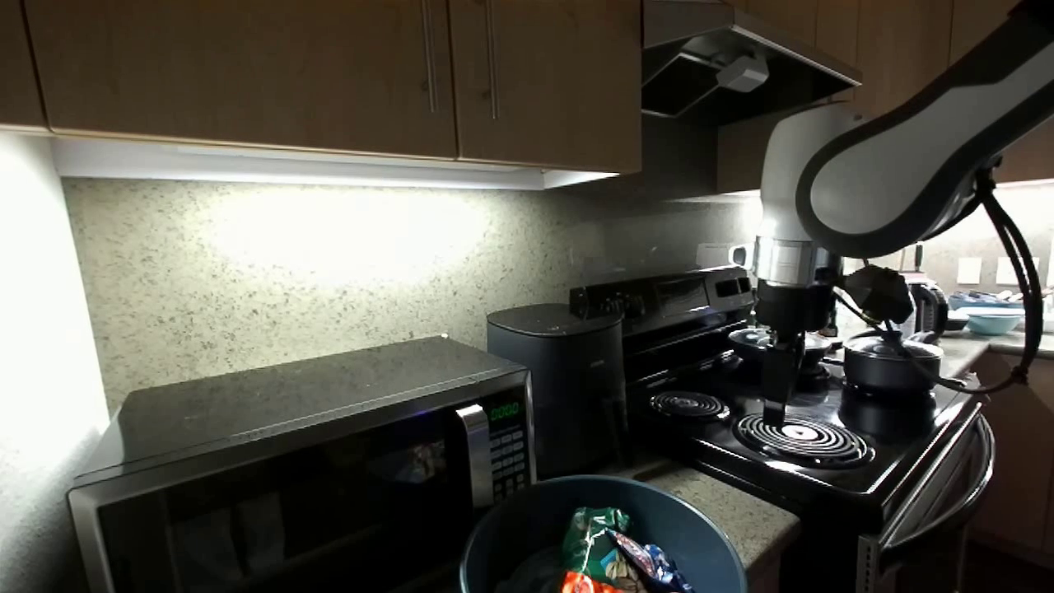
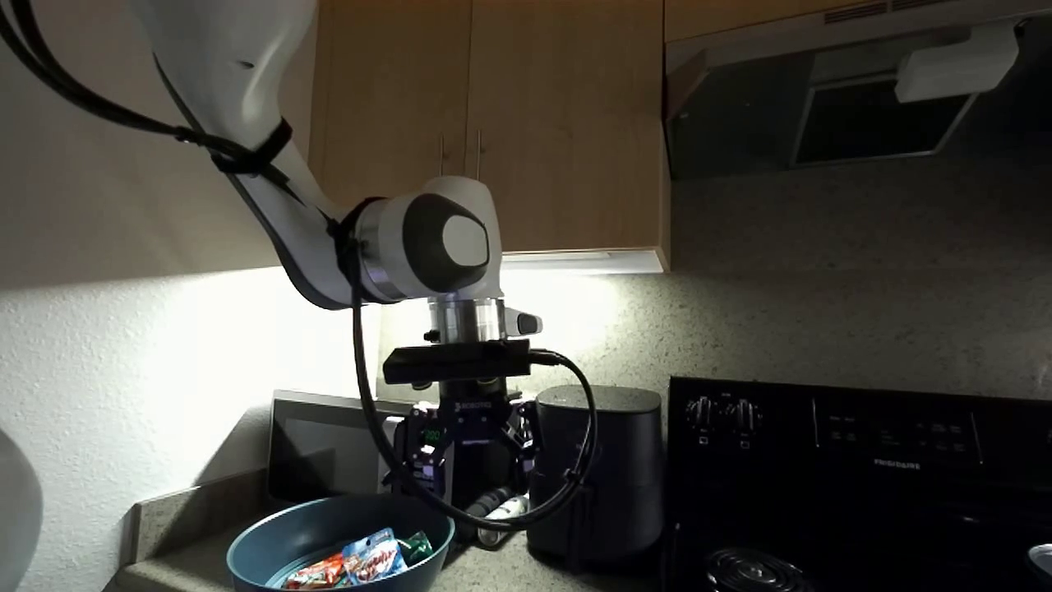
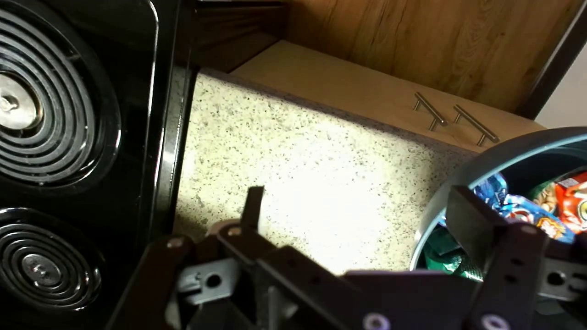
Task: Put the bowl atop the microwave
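Observation:
The large blue-teal bowl stands on the counter in front of the microwave's right part. It shows in both exterior views [image 1: 683, 515] [image 2: 337, 518], with red-orange, blue and green packets inside. The silver-grey microwave [image 1: 305, 395] stands against the back wall and also shows in an exterior view [image 2: 316, 448], partly behind the arm. Its top looks bare. My gripper [image 3: 357, 188] is open and empty, pointing down above the counter between stove and bowl. In the wrist view its right finger overlaps the bowl's near rim [image 3: 451, 197]; I cannot tell whether they touch. It also shows in both exterior views [image 1: 774, 416] [image 2: 481, 489].
A dark boxy appliance [image 1: 556, 387] stands right of the microwave. The black stove [image 1: 708, 449] with a pot [image 1: 893, 362] and a pan lies further right. Two metal handles are on the cabinet fronts below the counter. Wall cabinets [image 1: 329, 82] hang above the microwave.

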Tool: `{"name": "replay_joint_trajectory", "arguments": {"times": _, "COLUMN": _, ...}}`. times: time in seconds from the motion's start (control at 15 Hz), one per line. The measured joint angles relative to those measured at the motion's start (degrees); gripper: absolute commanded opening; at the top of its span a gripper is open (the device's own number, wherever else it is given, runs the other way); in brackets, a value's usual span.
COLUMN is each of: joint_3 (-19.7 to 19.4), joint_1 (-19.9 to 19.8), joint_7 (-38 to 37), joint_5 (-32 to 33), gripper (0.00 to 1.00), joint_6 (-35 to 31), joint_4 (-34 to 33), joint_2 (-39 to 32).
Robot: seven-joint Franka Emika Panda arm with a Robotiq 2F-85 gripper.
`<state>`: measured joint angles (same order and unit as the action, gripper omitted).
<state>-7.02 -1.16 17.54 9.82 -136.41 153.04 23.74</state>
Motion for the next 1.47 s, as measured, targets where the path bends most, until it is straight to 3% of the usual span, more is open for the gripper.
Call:
{"name": "replay_joint_trajectory", "arguments": {"times": 0.13, "joint_3": -0.2, "joint_1": 0.4, "joint_7": 0.3, "joint_5": -1.9, "gripper": 1.00, "joint_6": 0.3, "joint_4": 0.0, "joint_2": 0.0}}
{"name": "replay_joint_trajectory", "arguments": {"times": 0.33, "joint_3": -0.7, "joint_1": 3.9, "joint_7": 0.8, "joint_5": -9.6, "gripper": 1.00, "joint_6": 0.4, "joint_4": -0.7, "joint_2": -1.1}}
{"name": "replay_joint_trajectory", "arguments": {"times": 0.67, "joint_3": 1.3, "joint_1": 8.5, "joint_7": 0.7, "joint_5": -16.6, "gripper": 1.00, "joint_6": 0.3, "joint_4": -6.0, "joint_2": -9.6}}
{"name": "replay_joint_trajectory", "arguments": {"times": 1.07, "joint_3": 3.1, "joint_1": 8.5, "joint_7": 2.7, "joint_5": -19.9, "gripper": 1.00, "joint_6": 0.3, "joint_4": -13.6, "joint_2": -22.1}}
{"name": "replay_joint_trajectory", "arguments": {"times": 1.47, "joint_3": 3.3, "joint_1": 7.8, "joint_7": 4.0, "joint_5": -20.7, "gripper": 1.00, "joint_6": 0.3, "joint_4": -15.0, "joint_2": -23.5}}
